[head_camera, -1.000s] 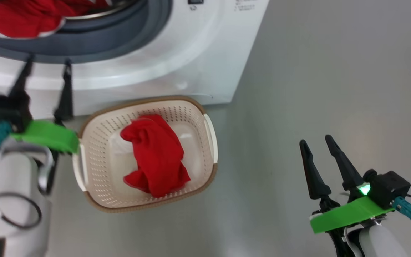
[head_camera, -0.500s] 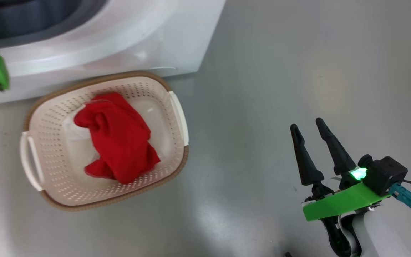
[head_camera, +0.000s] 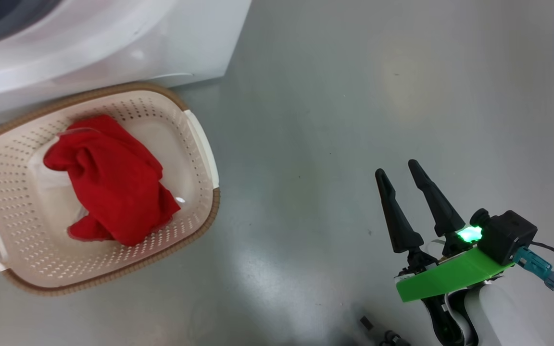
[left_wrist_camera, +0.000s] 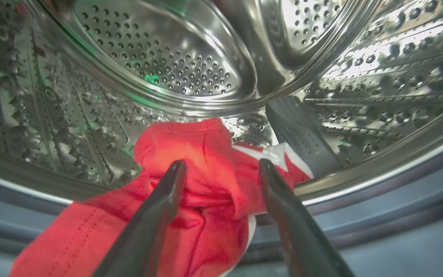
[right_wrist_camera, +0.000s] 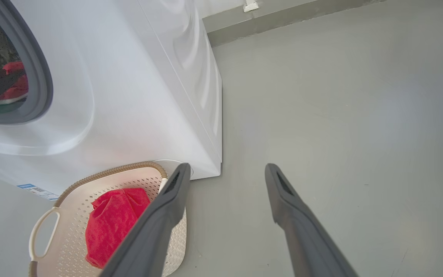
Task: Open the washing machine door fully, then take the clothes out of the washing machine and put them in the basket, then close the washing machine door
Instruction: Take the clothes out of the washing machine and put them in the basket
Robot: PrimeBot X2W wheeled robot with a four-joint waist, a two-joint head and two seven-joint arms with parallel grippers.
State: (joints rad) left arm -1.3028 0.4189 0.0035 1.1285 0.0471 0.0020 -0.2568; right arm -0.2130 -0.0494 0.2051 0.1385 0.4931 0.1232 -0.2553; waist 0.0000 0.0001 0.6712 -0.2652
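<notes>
The white washing machine [head_camera: 113, 43] stands at the upper left, its door out of view. In front of it on the floor is the cream basket [head_camera: 205, 149] with a red garment [head_camera: 113, 187] bunched inside. My right gripper [head_camera: 397, 167] hangs open over bare floor, well to the right of the basket. In the left wrist view my left gripper [left_wrist_camera: 221, 164] is open at the mouth of the steel drum [left_wrist_camera: 167, 65]. Its two fingers straddle red clothes [left_wrist_camera: 190, 146] with white trim that spill over the grey gasket [left_wrist_camera: 398, 215]. The right wrist view shows the basket [right_wrist_camera: 110, 173] and red clothes [right_wrist_camera: 14, 82] in the drum.
Smooth grey floor [head_camera: 354, 96] spreads to the right of the machine and basket. A wall base [right_wrist_camera: 283, 19] runs behind the machine. A small blue label [right_wrist_camera: 33, 188] sits low on the machine's front. Small dark parts [head_camera: 378, 331] lie at the bottom edge.
The head camera has swung to the right, so the machine and basket now sit further left and the left arm has left that view. The right gripper has stayed open and nearly still.
</notes>
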